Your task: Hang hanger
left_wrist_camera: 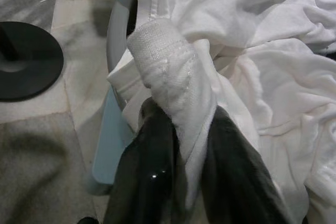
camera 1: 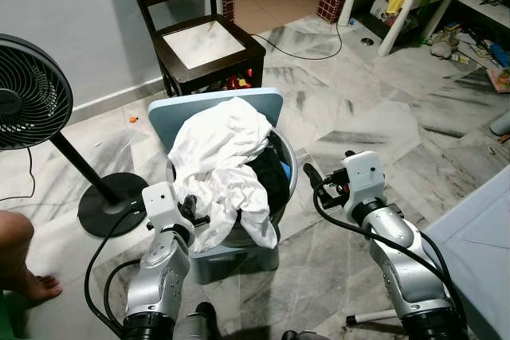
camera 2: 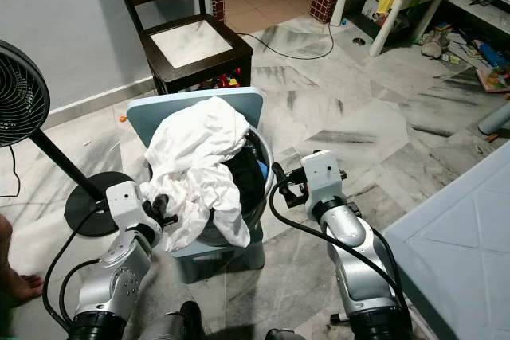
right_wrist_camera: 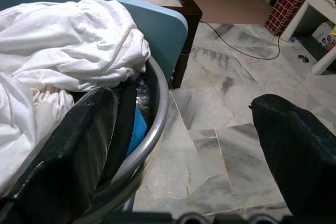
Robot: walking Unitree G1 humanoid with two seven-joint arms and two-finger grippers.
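my left gripper [left_wrist_camera: 184, 166] pinches white garment [camera 1: 223, 157] hem | cloth runs away over basin [right_wrist_camera: 157, 114] | my right gripper [right_wrist_camera: 184, 145] spread wide beside rim

White garment [camera 2: 199, 165] heaped over grey basin [camera 2: 265, 166]; grippers flank it.

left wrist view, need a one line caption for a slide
Left gripper shut on a fold of white garment at the rim of the grey laundry basin.
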